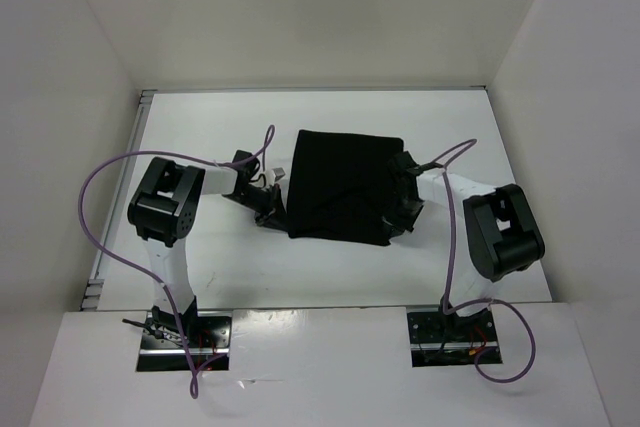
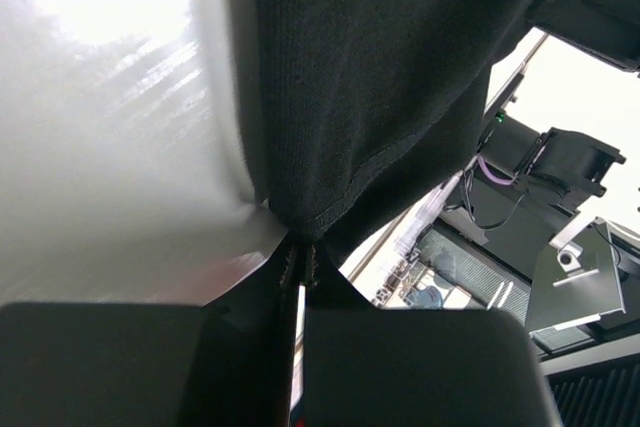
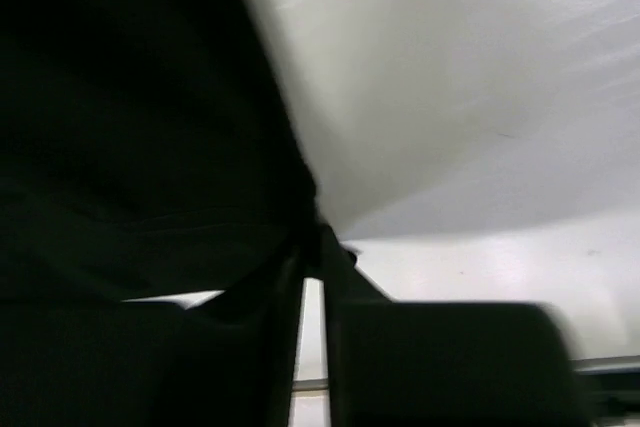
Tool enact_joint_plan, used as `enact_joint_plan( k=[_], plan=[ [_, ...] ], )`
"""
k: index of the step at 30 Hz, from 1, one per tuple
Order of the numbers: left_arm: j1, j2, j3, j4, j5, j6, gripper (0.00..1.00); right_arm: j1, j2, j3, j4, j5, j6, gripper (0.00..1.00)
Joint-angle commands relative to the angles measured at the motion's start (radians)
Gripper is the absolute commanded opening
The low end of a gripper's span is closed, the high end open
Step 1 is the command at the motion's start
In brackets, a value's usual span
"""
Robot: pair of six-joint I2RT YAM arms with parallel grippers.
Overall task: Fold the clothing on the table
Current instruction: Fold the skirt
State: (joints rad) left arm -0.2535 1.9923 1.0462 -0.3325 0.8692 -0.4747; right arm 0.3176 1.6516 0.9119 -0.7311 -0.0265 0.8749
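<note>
While black clothing [image 1: 340, 185] lies mid-tabletop [image 1: 230, 272] as rough square, arms reach in from both sides. Left end effector [image 1: 272, 209] clamped on near-left edge, fabric bunched between closed tips, hem there raised off surface. Right end effector [image 1: 400, 212] at near-right edge, gap narrow, cloth gathered and pinched at tips.

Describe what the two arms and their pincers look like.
Both arms are alike: the left arm and right arm have white tube segments joined by chunky black joint housings. A purple cable loops along each, and each stands on a metal base plate. The left pincer and right pincer are black, with flat matte fingers.
</note>
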Motion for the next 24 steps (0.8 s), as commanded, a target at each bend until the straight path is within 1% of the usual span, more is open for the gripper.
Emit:
enact_joint_plan(
  k=[1,2,4,6,8,10,11,12,14,15,17,18,19,20,23,24],
  plan=[
    [0.005,-0.024,-0.023,-0.002,-0.029,0.024,0.00,0.050,0.080,-0.024,0.098,0.056,0.013,0.05],
    [0.005,-0.024,-0.023,0.007,-0.029,0.024,0.00,0.063,0.080,-0.024,0.107,0.056,0.013,0.01],
    [0.014,-0.024,-0.023,0.007,-0.019,0.024,0.00,0.072,0.080,-0.008,0.087,0.085,0.025,0.00],
    [0.025,-0.046,-0.006,-0.009,0.002,0.033,0.00,0.072,0.007,0.028,0.043,0.106,0.026,0.00],
    [0.034,-0.061,0.046,-0.046,0.036,0.060,0.00,0.072,-0.082,0.067,-0.002,0.128,0.026,0.00],
    [0.059,-0.073,0.101,-0.066,0.071,0.061,0.00,0.037,-0.117,0.168,-0.033,0.114,-0.025,0.00],
    [0.059,-0.082,0.177,-0.066,0.091,0.061,0.00,0.005,-0.118,0.215,-0.051,0.114,-0.043,0.00],
    [0.072,-0.082,0.222,-0.066,0.131,0.035,0.00,-0.009,-0.127,0.317,-0.086,0.114,-0.062,0.00],
    [0.097,-0.082,0.329,-0.066,0.162,0.006,0.00,-0.041,-0.105,0.431,-0.119,0.140,-0.123,0.00],
    [0.097,-0.058,0.447,-0.066,0.190,-0.011,0.00,-0.070,-0.105,0.538,-0.128,0.140,-0.143,0.00],
    [0.140,-0.038,0.555,-0.030,0.218,-0.082,0.00,-0.109,-0.056,0.640,-0.142,0.154,-0.194,0.00],
    [0.149,-0.023,0.598,-0.013,0.218,-0.109,0.00,-0.144,-0.044,0.727,-0.142,0.145,-0.212,0.00],
    [0.158,-0.023,0.677,-0.001,0.218,-0.145,0.00,-0.161,-0.014,0.761,-0.142,0.131,-0.237,0.00],
    [0.171,0.000,0.711,0.000,0.218,-0.145,0.00,-0.173,0.000,0.809,-0.142,0.119,-0.246,0.00],
    [0.181,0.011,0.761,0.009,0.218,-0.180,0.00,-0.192,0.030,0.834,-0.122,0.080,-0.267,0.00],
    [0.181,0.011,0.761,0.036,0.218,-0.191,0.00,-0.192,0.030,0.834,-0.122,0.067,-0.277,0.00]
  ],
)
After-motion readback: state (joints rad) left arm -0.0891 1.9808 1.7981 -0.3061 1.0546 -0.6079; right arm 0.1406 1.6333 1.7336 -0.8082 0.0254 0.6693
